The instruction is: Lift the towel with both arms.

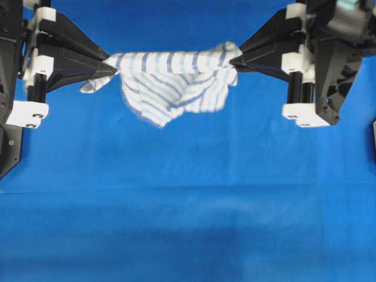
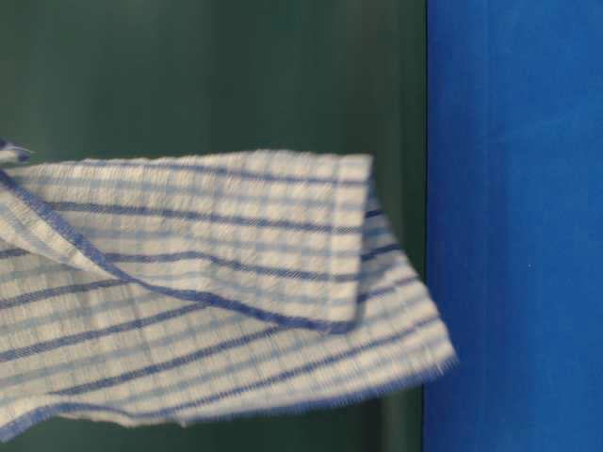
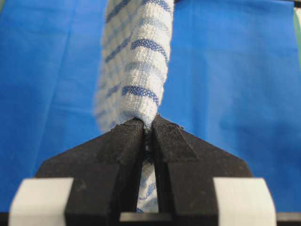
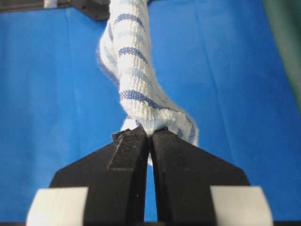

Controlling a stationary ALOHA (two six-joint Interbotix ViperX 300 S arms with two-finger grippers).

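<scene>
Blue cloth (image 1: 188, 223) under towel (image 1: 170, 82), nothing between.

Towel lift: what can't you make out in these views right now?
- Table-level view: the towel fills part of the frame; both grippers are out of frame.
- Overhead view: the towel's hanging middle is blurred, and its clearance above the blue cloth can't be judged.
- Left wrist view: the towel hides the right gripper; the left gripper is shut on it.
</scene>
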